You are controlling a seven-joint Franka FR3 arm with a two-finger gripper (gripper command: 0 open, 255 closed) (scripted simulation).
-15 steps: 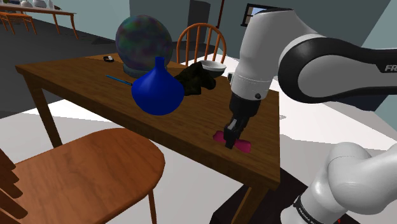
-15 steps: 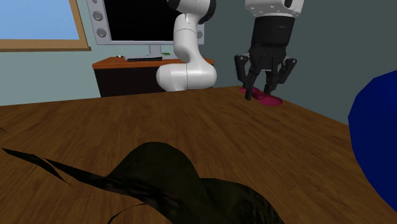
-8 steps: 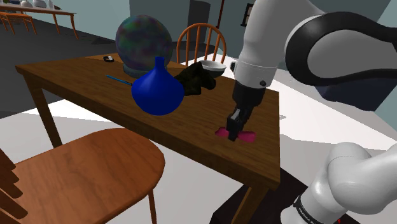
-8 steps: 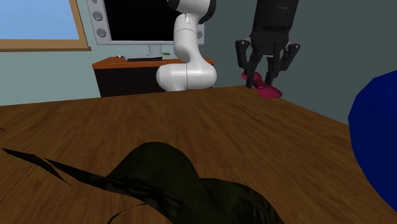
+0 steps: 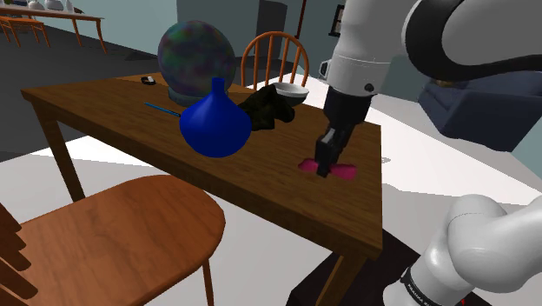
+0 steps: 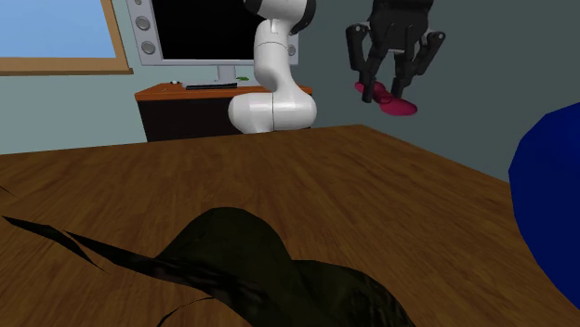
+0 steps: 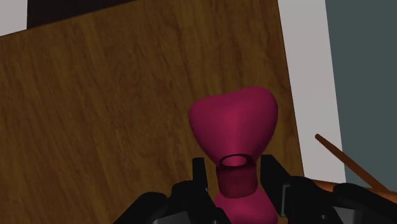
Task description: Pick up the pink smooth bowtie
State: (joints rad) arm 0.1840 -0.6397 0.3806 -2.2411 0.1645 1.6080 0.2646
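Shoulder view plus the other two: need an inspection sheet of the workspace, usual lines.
Surface: brown wooden table, with its clutter grouped toward the shoulder view's left.
Job's things: pink smooth bowtie, clasped at its middle knot and hanging clear of the table top in the second exterior view.
Clutter: blue bulb-shaped vase, multicoloured sphere on a base, dark crumpled cloth, white bowl, thin blue stick; all apart from the bowtie.
Hand: black two-finger hand, shut on the bowtie.
Cables: nothing seen.
Surroundings: round-seat wooden chair in front of the table, spindle-back wooden chair behind it; black monitor on a cabinet.
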